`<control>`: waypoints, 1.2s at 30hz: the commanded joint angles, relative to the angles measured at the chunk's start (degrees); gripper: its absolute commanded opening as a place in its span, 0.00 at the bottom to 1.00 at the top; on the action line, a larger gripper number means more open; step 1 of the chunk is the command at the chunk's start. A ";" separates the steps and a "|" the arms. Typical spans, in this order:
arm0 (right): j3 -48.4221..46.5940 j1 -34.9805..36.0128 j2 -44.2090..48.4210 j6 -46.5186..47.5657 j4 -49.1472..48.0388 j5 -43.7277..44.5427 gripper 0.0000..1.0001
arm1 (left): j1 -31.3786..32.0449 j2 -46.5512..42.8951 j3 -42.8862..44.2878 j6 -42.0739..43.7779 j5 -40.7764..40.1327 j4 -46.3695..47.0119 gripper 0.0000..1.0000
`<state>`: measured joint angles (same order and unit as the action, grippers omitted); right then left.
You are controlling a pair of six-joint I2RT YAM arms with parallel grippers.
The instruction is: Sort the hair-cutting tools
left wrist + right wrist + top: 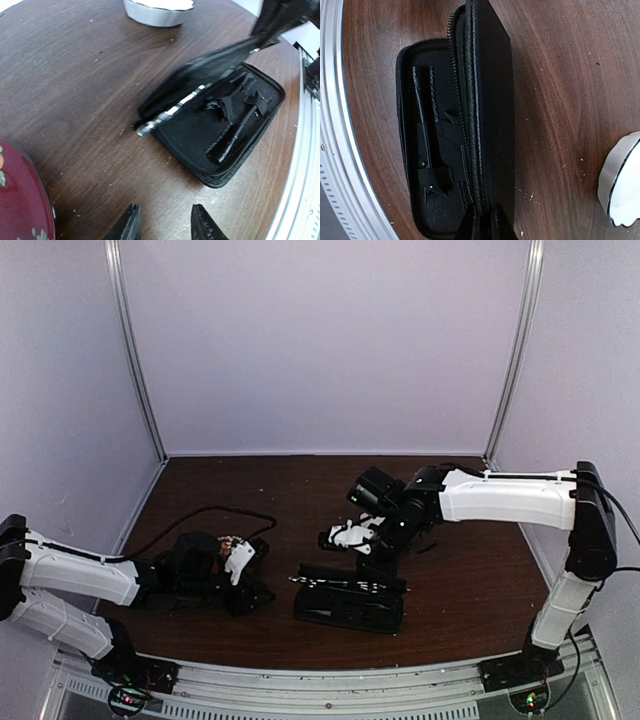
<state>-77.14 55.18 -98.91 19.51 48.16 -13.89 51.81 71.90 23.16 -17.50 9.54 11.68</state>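
Near the tabletop's (75, 75) front edge: black zip case (350, 608) lies open, its lid raised.
Scissors (165, 116): not clearly seen; the silver stretch is shine along the raised lid's edge, ahead of the left fingers and well apart from them.
Black stick (235, 135): strapped in the base.
Right gripper (484, 226): fingers (470, 227) pinching the lid's edge; the arm reaches in from the right, wrist bent down.
Left gripper (165, 225): fingers spread, nothing between; the arm lies low, red flowered plate (15, 200) beside it.
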 commanded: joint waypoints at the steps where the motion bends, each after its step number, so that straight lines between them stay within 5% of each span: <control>1: -2.60 -2.02 -3.63 1.95 3.17 -7.00 0.00 | 1.96 -0.19 0.05 2.20 1.09 3.66 0.38; 10: -3.45 -3.32 -4.13 3.02 2.23 -6.60 0.00 | 2.11 6.64 8.00 6.81 -9.37 -0.98 0.37; 24: -2.75 -4.02 -4.04 2.82 1.08 -8.15 0.00 | 2.07 17.54 15.30 12.08 -7.95 -0.29 0.35; 36: -2.31 -3.98 -4.01 2.30 0.29 -8.87 0.00 | 2.07 21.57 19.06 13.90 -6.09 0.53 0.20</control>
<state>-80.25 51.07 -101.95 22.24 50.59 -20.64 53.95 92.84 39.94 -5.02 2.37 9.80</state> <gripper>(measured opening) 0.039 0.215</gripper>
